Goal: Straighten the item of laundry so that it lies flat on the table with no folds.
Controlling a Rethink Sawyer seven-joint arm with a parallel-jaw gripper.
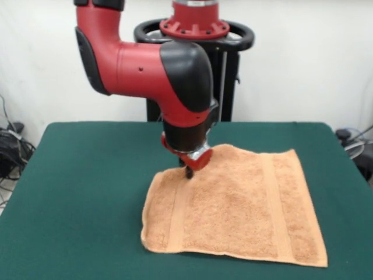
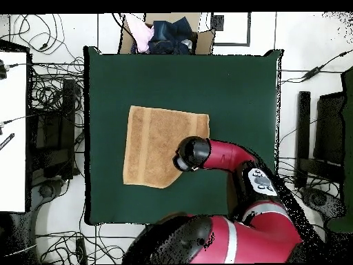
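The table [image 1: 76, 198] carries the towel [image 1: 245, 204] spread over its middle and mostly flat, though the corner beneath the arm looks turned in, leaving a slanted edge in the overhead view. The gripper [image 1: 189, 171] sits low on that far corner; whether its tips are spread or pinching cloth cannot be told. Done well, the step probably means drawing that corner outward, low and slow, without dragging the whole towel.

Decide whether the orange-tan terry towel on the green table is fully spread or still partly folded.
Mostly spread, not fully: the orange-tan terry towel lies flat, but the corner beneath the gripper looks cut off or turned.
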